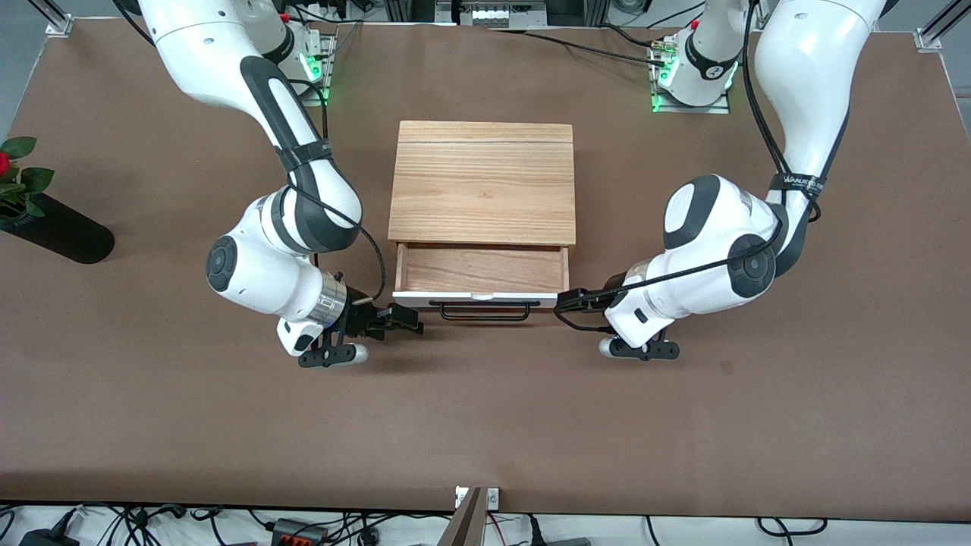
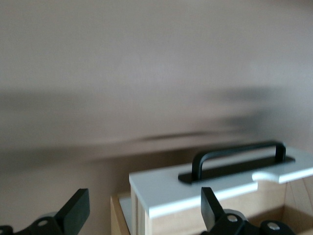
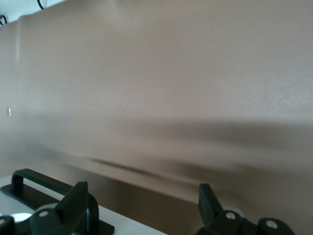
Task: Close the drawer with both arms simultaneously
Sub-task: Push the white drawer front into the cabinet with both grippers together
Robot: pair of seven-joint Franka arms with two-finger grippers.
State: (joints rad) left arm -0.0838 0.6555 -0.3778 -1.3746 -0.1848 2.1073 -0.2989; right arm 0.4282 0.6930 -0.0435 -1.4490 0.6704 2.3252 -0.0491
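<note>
The light oak cabinet (image 1: pixel 482 186) stands mid-table with its drawer (image 1: pixel 482 270) pulled partly out toward the front camera. The drawer's white front panel (image 1: pixel 478 299) carries a black bar handle (image 1: pixel 485 311). My right gripper (image 1: pixel 406 318) is open, low at the panel's corner toward the right arm's end. My left gripper (image 1: pixel 569 302) is open at the panel's other corner. In the left wrist view the gripper (image 2: pixel 142 210) straddles the panel's corner (image 2: pixel 195 183), with the handle (image 2: pixel 239 156) beside it. In the right wrist view the gripper (image 3: pixel 142 205) shows the handle (image 3: pixel 34 182) by one finger.
A potted plant with a red flower (image 1: pixel 15 182) stands at the table's edge at the right arm's end. Cables and plugs lie off the table edge nearest the front camera. Bare brown tabletop (image 1: pixel 485 425) lies in front of the drawer.
</note>
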